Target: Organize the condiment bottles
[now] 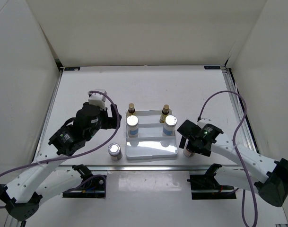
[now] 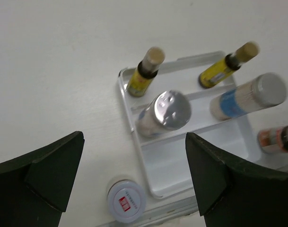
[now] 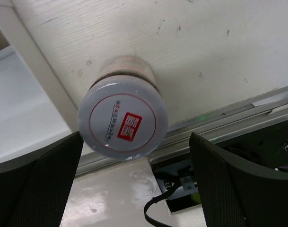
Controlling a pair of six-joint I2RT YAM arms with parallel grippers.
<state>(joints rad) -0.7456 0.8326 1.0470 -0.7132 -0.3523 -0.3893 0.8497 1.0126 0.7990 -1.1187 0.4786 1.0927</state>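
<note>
Here, from the largest thing down:

- A white desk (image 1: 87,90) is seen, walled in by white panels, with everything gathered towards its near edge.
- A white stepped tray (image 1: 151,151) is placed at the middle of the desk, between the two arms.
- The left tool (image 2: 134,142) is held above the desk to the left of the tray. Its fingers are spread wide and nothing is gripped between them.
- The right tool (image 3: 134,137) is held over the desk at the tray's right side. Its fingers are also spread wide, with a gap left on either side of the jar framed between them.
- The left white bottle (image 1: 132,124) and the right white bottle (image 1: 170,123), both blue-labelled and silver-lidded, are stood upright on the tray's middle step.
- The left amber bottle (image 1: 131,109) and the right amber bottle (image 1: 165,110), yellow-labelled with gold caps, are stood upright on the back step, each behind a white bottle.
- The left jar (image 1: 115,150) is set upright on the desk just beside the tray's near left corner, outside the tray.
- The right jar (image 3: 122,124) is set on the desk just beside the tray's right edge, near the front rail. A red mark is shown on its lid.
</note>
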